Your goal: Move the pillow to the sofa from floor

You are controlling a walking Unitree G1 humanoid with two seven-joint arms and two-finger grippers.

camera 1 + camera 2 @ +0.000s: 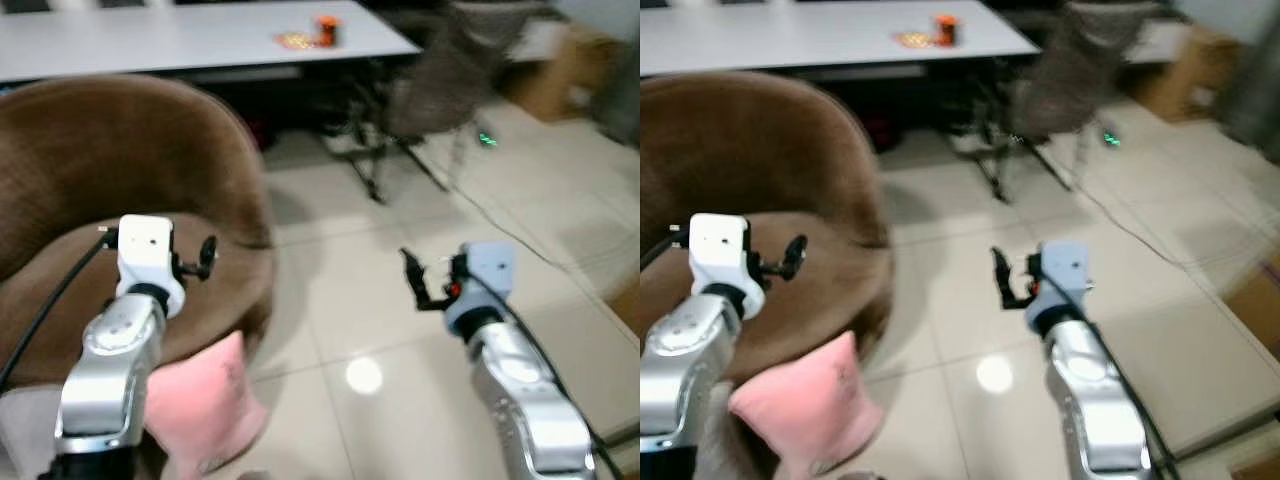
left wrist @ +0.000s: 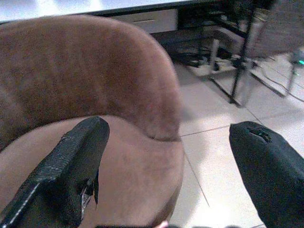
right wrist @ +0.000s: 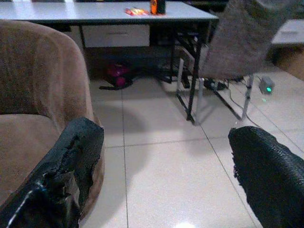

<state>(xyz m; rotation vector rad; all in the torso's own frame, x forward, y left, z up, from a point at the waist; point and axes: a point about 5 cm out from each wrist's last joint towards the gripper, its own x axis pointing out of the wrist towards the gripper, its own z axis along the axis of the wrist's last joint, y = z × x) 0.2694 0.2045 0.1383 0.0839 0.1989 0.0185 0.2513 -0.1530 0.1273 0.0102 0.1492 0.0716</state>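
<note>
One pink pillow, one brown sofa.

The floor was of pale glossy tiles with a spot of reflected light. A long white table stood behind, a grey chair beside it.

Pink pillow against brown sofa
</note>
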